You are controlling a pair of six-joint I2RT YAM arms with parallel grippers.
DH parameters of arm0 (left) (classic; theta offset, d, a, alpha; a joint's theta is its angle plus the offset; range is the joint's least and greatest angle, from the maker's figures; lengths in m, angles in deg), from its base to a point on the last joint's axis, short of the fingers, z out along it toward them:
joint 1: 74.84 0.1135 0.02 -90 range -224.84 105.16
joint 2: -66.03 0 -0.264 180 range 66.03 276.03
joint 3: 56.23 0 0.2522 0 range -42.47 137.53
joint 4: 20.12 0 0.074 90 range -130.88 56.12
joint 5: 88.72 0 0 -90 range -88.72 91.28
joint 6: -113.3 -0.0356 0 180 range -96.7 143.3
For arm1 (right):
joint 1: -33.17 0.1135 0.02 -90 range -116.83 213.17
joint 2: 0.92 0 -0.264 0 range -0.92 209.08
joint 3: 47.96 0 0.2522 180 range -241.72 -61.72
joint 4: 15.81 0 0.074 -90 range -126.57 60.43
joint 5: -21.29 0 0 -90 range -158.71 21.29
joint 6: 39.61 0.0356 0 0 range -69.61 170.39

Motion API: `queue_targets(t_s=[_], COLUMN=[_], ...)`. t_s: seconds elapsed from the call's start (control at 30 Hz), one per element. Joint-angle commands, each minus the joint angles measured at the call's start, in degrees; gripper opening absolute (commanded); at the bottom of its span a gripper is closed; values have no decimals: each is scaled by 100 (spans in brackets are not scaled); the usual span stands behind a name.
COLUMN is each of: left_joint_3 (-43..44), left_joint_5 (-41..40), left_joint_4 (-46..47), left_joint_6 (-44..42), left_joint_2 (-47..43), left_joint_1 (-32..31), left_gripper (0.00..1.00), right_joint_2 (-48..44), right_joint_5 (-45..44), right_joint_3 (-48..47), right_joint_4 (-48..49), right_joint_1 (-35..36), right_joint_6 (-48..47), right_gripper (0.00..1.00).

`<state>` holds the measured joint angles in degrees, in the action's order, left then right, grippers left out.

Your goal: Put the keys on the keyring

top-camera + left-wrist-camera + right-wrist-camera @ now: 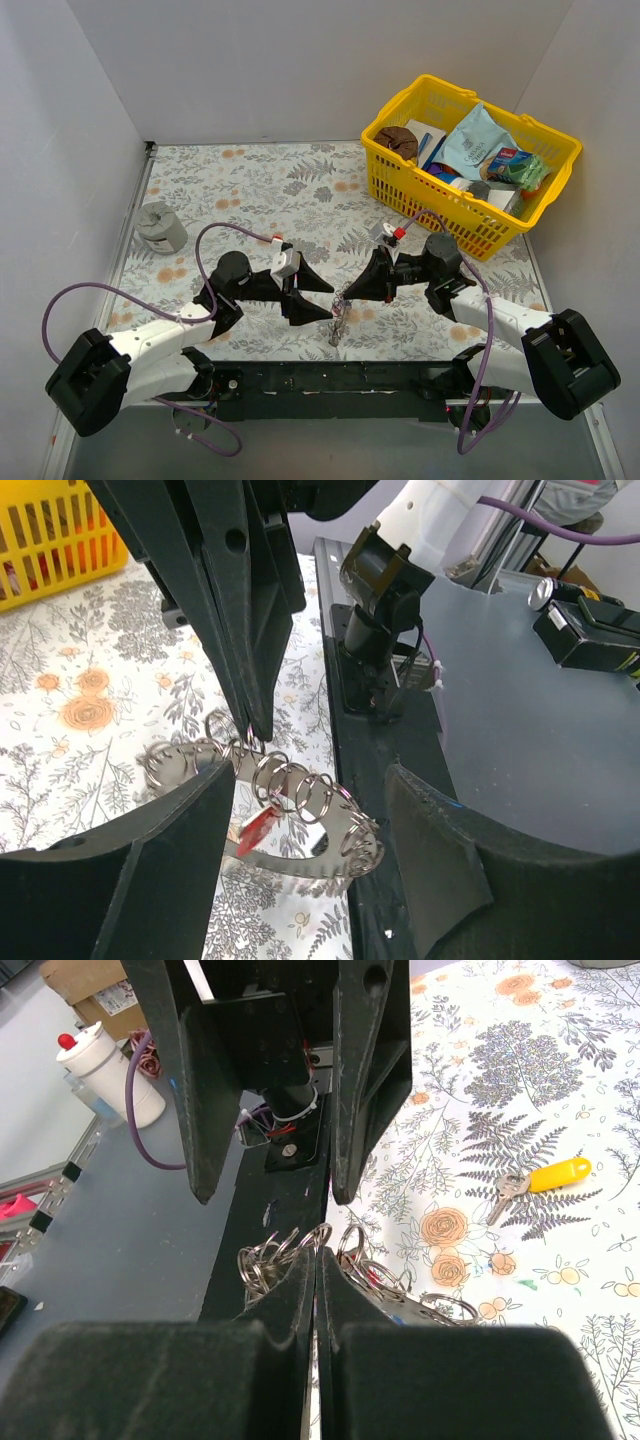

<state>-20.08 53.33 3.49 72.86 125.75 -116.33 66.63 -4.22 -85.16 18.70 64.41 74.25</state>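
Note:
The keyring [300, 820] is a silver loop strung with several small wire rings. It hangs well above the table [337, 325]. My right gripper [318, 1260] is shut on its top, and its fingers [245, 630] come down from above in the left wrist view. A red-headed key [258, 830] dangles on the keyring. My left gripper [310, 780] is open, with the keyring just ahead of its fingertips. A yellow-headed key [545, 1178] lies flat on the flowered table, apart from both grippers. No blue key shows clearly.
A yellow basket [470, 165] full of packets stands at the back right. A grey cylinder [160, 226] sits at the left edge. The black base rail [330, 378] runs along the near edge of the table. A white bottle with a red cap [105, 1070] stands off the table.

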Motion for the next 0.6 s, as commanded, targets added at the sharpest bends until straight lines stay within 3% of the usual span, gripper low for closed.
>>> queue_targets(t_s=[0.0, 0.23, 0.57], left_joint_3=[-95, -95, -103], left_joint_5=[173, 139, 252], left_joint_4=[183, 420, 596], left_joint_6=[-8, -25, -70], left_joint_2=[162, 277, 444], left_joint_1=[-8, -16, -16], left_gripper=[61, 49, 45], right_joint_2=[-40, -49, -58], right_joint_5=[64, 116, 213], right_joint_3=[-38, -3, 50], right_joint_4=[490, 552, 754], right_joint_1=[13, 22, 13], right_joint_6=[66, 102, 251], right_gripper=[1, 1, 1])
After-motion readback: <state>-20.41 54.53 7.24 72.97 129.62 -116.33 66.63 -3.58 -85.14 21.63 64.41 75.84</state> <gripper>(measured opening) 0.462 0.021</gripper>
